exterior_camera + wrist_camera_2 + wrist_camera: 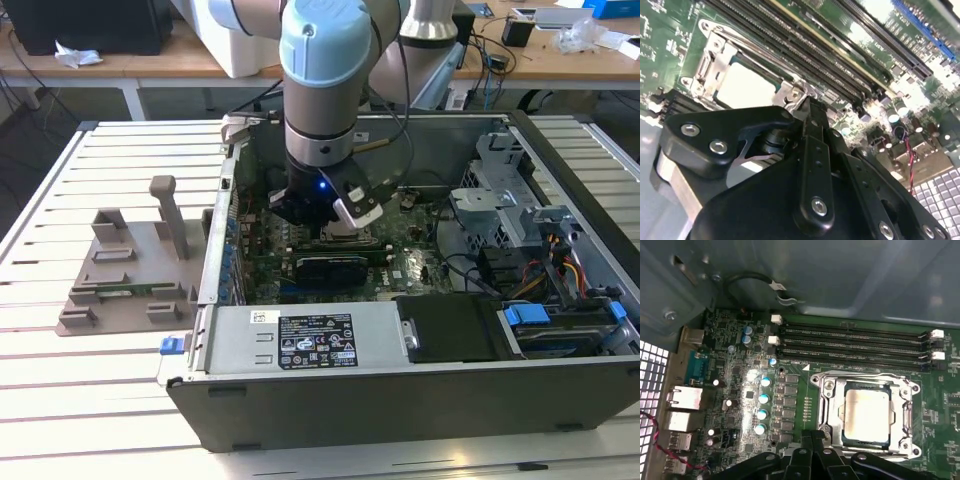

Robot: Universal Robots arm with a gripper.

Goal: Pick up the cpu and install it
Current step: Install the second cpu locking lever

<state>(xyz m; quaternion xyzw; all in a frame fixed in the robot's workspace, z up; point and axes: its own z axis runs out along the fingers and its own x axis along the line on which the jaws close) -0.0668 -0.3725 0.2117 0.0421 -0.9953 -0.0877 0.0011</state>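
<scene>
Pale slatted metal surface (60, 400) carries an open grey steel computer case (400, 400) with a green circuit-studded motherboard (740, 390). Its square silvery socket frame (827, 390) holds the flat, matte-silver square cpu (866, 410). Just beside the socket, the black angular end effector (806, 103) has its fingers pinched together, gripping nothing.

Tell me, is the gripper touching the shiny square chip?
Apart. In the first wrist view, the gripper sits beside the silvery square chip, socket frame between them.
</scene>
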